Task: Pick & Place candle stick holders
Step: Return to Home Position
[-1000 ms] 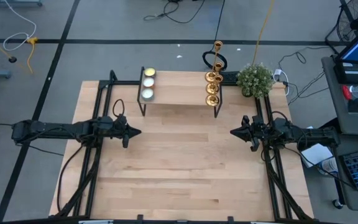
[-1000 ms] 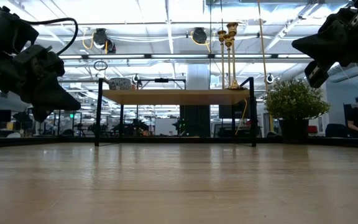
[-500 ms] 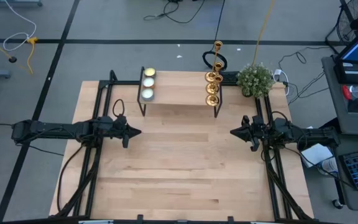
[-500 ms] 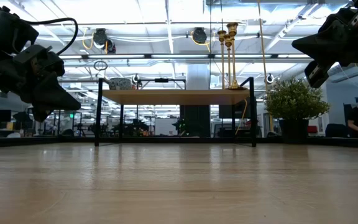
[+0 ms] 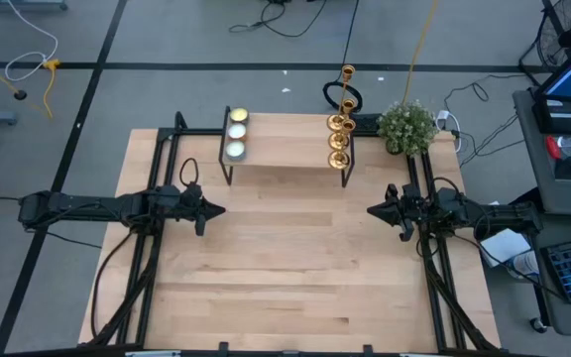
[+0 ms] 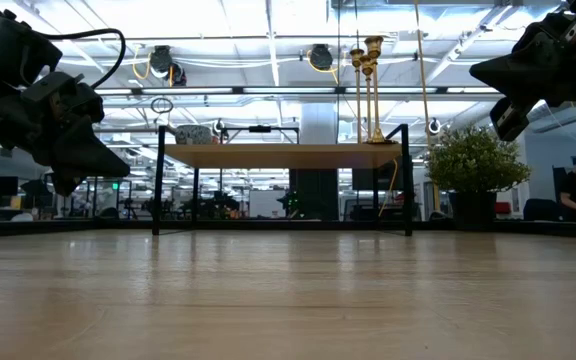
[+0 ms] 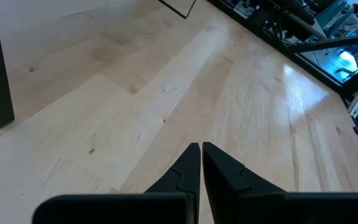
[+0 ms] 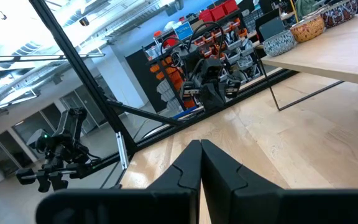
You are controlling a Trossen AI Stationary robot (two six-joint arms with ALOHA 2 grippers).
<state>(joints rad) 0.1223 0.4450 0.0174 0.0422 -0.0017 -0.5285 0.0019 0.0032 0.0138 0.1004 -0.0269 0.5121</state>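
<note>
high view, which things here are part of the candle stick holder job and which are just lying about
Part of the job:
- candle stick holders, three in a row on the right end of the shelf
- left gripper and right gripper, both shut and empty

Just lying about:
- three disc candles on the shelf's left end
- potted plant beside the shelf

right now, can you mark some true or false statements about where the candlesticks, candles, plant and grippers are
The left gripper and the right gripper are both shut and empty: true.
The candles sit at the left arm's end of the shelf: true.
The candlesticks lie flat in front of the shelf: false, they stand upright on it, at the right arm's end.
The plant stands on the shelf: false, it stands on the table beside it.
</note>
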